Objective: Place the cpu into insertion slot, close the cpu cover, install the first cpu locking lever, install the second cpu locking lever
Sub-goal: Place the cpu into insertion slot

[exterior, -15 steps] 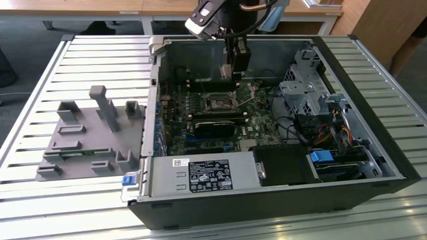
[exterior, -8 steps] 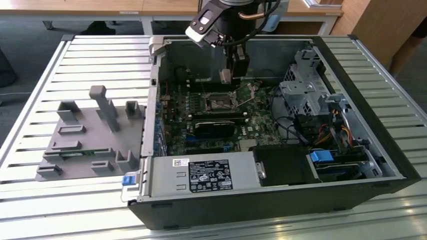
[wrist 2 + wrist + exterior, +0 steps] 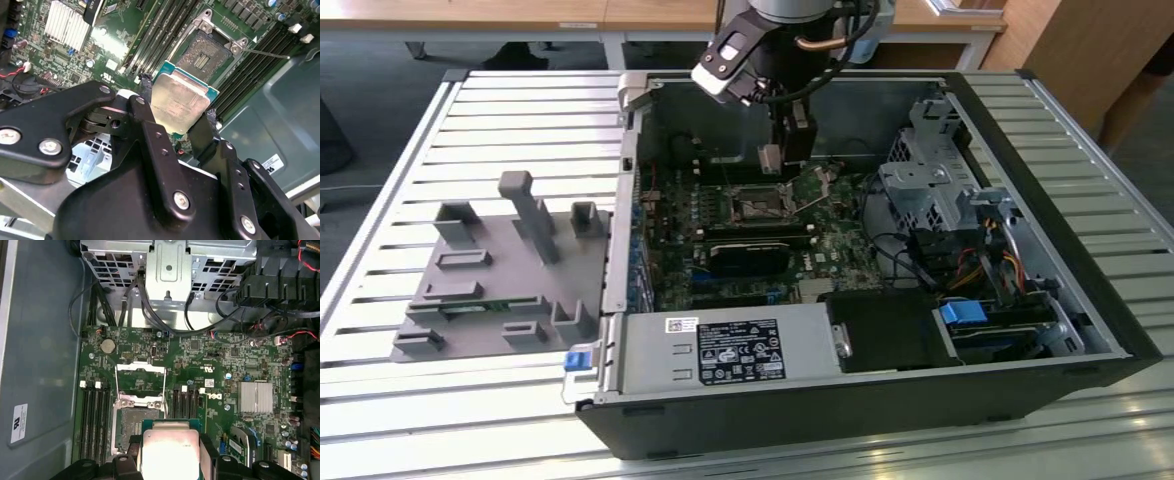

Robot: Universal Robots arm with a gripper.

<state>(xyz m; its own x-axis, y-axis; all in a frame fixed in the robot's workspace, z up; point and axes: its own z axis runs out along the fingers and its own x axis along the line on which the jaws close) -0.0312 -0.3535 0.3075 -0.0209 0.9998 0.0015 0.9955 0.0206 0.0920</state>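
Over the motherboard (image 3: 200,365), cpu (image 3: 182,102) held near the insertion slot (image 3: 205,55).
Fingers (image 3: 146,91) clamp its two opposite edges; cpu cover (image 3: 140,374) stands open at the bare slot's edge.

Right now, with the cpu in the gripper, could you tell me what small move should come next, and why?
Probably slide the gripper sideways until the cpu it grips hangs squarely over the insertion slot: in both wrist views the chip is offset from the bare, uncovered socket, overlapping only its edge.
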